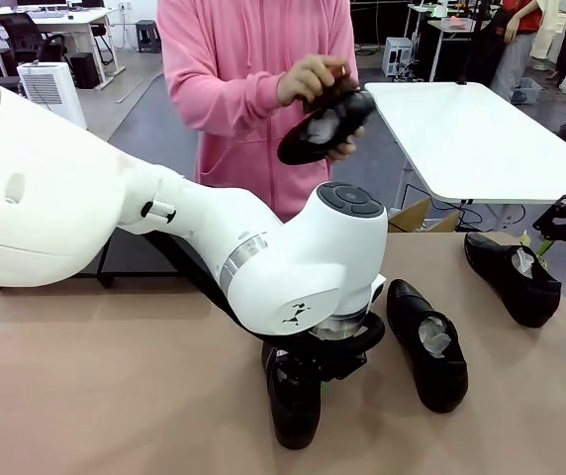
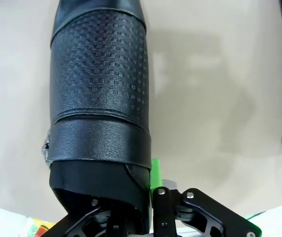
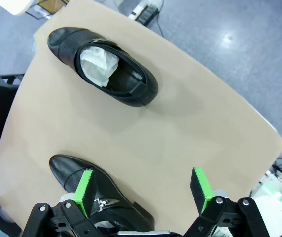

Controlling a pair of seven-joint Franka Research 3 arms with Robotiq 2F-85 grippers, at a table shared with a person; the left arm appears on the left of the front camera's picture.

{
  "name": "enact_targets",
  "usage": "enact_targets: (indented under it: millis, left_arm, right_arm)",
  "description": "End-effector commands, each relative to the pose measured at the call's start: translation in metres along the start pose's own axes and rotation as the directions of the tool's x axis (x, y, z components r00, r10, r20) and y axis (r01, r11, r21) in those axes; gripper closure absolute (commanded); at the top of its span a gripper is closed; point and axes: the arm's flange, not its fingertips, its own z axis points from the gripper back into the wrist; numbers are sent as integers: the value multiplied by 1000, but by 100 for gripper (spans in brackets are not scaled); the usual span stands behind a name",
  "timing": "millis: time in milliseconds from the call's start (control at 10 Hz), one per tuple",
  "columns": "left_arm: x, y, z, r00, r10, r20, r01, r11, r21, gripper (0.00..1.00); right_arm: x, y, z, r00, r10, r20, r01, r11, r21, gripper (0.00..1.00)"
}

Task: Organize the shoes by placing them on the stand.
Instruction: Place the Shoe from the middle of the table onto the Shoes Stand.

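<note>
Shoes spread out: nearest shoe (image 1: pixel 293 411) on the table (image 1: pixel 85 396), heel pinched in the narrowed left gripper (image 1: pixel 310 381); middle shoe (image 1: pixel 426 341) just beside; far-right shoe (image 1: pixel 516 277) under the wide-open, empty right gripper (image 3: pixel 142 190); fourth shoe (image 1: pixel 325 127) in the person's hands (image 1: pixel 308 79).

On the tan table (image 1: pixel 95 396) we see glossy black shoes (image 1: pixel 444 381) (white paper (image 1: pixel 433 336) inside), the nearest shoe (image 2: pixel 99 74) dot-embossed; behind the table, a pink sweater (image 1: pixel 234 79).
</note>
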Motion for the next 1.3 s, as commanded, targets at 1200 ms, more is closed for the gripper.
enact_targets:
  millis: [1200]
  left_arm:
    - [21,264,122,984,-103,142,90,991,99,100]
  right_arm:
    - [2,1,-2,1000,3,4,-3,1000,15,0]
